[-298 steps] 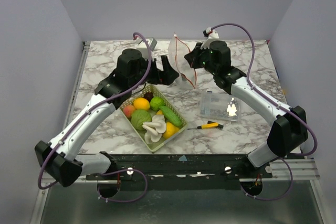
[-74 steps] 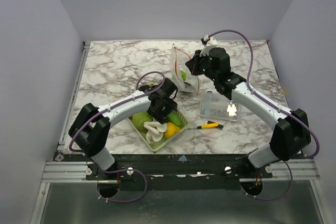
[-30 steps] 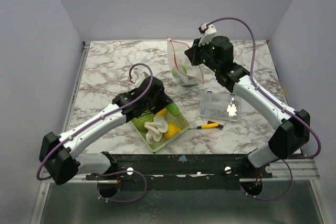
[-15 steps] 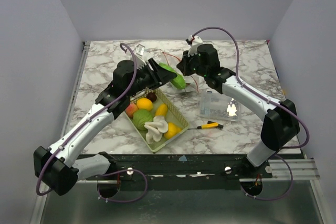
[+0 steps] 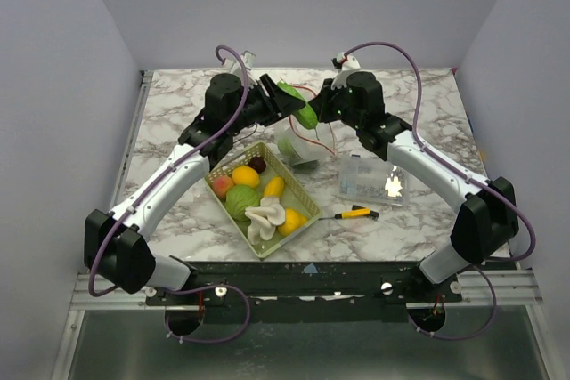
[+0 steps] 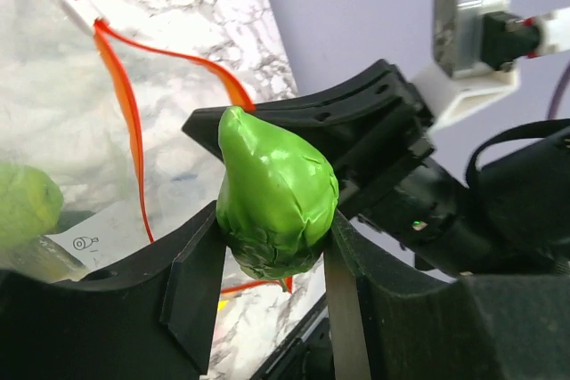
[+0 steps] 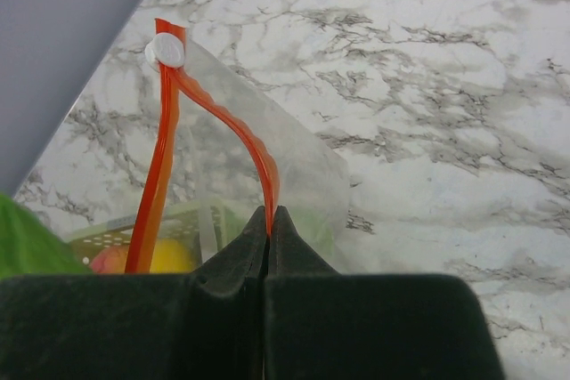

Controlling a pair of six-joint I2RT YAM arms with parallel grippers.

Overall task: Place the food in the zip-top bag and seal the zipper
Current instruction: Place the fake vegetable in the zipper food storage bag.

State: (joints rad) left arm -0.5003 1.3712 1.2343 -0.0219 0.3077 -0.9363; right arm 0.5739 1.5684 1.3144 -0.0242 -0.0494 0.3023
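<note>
Top external view sets out the tabletop (image 5: 178,122), the basket (image 5: 227,165) of food (image 5: 245,175) and the bag (image 5: 298,144) just beyond. The left hand (image 5: 283,102) is clamped on a green piece (image 5: 299,109) above the mouth, and the right hand (image 5: 328,111) pinches the zipper (image 7: 160,140). To drop well, I judge the left should lower the piece squarely between the two red strips before letting go, while the right holds its lip high. The left wrist and top external views show what seems another green piece (image 6: 22,202) inside the bag; only the right wrist shows that hand shut tight on one strip.
</note>
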